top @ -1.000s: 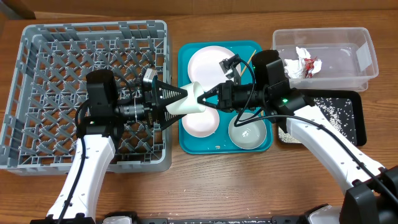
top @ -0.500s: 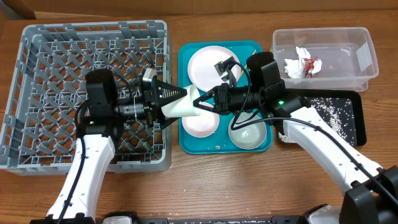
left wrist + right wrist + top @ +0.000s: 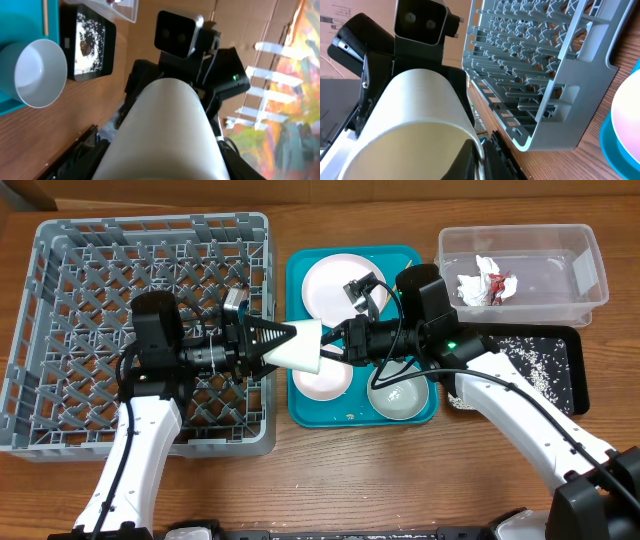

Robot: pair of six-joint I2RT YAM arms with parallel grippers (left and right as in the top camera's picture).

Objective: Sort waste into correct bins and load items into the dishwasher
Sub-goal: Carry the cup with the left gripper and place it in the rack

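Two grippers meet end to end above the left side of the shallow rimmed teal tray (image 3: 296, 280), with one vessel between them. The tapering black left gripper (image 3: 285, 343) is clenched around the narrower base end of the small white cup (image 3: 305, 348). The cup hangs on its side in the air, its mouth turned toward the other arm. The right gripper (image 3: 333, 352) sits at the cup's rim. It still grips the wall, though the rim hides its fingertips in the right wrist view.

The horizontal pose probably follows from both arms approaching along one line. The arrangement reads as a hand-over, because the large square grey plastic dish rack (image 3: 100, 280) lies on the left arm's side. The cup itself is smooth, matte and slightly conical, so a hold near the base may slip toward the narrow end.

The rack is an open lattice with upright pegs and gridded walls, and no dishes show in it. On the teal tray lie two round white-pink plates, one (image 3: 330, 285) at the far end and one (image 3: 320, 380) partly under the cup. A pale round bowl (image 3: 395, 395) sits upright beside them.

Further right, the clear rectangular plastic tub (image 3: 560, 240) holds the crumpled red-and-white wrapper with white paper (image 3: 490, 283). The flat black rectangular tray (image 3: 570, 380) carries loose white rice grains (image 3: 530, 360) and a small brown food lump (image 3: 86, 47). All of this rests on a wood-grain table (image 3: 300, 480).
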